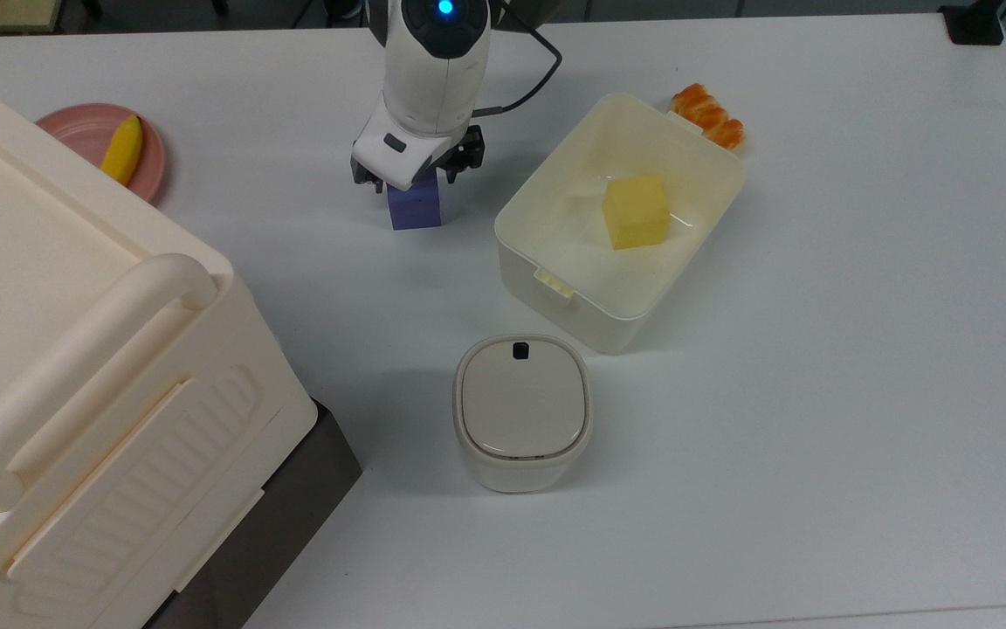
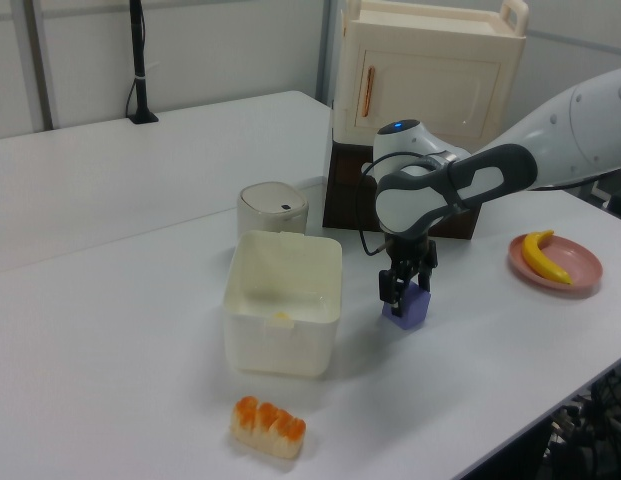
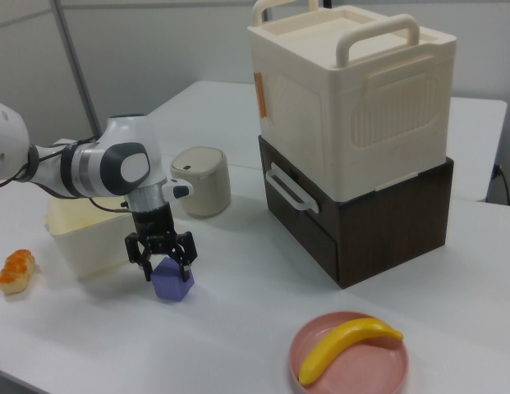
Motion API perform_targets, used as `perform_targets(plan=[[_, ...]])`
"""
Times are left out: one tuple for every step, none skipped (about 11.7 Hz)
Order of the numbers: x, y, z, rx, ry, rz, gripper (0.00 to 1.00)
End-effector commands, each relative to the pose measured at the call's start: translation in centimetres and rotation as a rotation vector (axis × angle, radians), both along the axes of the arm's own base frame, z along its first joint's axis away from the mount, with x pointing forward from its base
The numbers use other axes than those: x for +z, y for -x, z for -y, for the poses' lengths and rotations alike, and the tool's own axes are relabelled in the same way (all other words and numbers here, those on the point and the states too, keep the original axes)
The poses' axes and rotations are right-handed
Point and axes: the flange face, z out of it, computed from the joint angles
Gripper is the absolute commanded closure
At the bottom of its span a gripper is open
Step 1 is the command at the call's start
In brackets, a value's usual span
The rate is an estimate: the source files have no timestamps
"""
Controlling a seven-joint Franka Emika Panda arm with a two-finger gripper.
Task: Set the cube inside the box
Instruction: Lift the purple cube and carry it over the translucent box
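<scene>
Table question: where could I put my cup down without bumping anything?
The table is bare on the top view's right, past the box and below the pastry. It is crowded between bin, lidded container, cube and gripper.

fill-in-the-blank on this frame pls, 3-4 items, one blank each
1. The gripper is lowered over the purple cube, which sits on the ____.
2. Inside the box lies a ____ cube.
3. The banana rests on a pink ____.
4. In the top view, the lidded container stands ____ the box.

Missing words: table; yellow; plate; below
</scene>
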Motion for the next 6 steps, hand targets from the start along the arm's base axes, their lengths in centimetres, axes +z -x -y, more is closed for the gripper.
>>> perform_targets(plan=[[0.0,-0.4,0.2,0.018,0.017,0.015,0.74],[0.0,-0.4,0.1,0.018,0.015,0.017,0.71],[0.5,-0.7,0.2,0.015,0.014,0.027,0.71],[1.1,-0.9,0.3,0.011,0.013,0.04,0.71],[2.3,-1.4,0.3,0.011,0.011,0.064,0.71],[4.6,-1.6,0.7,0.0,0.005,0.108,0.71]])
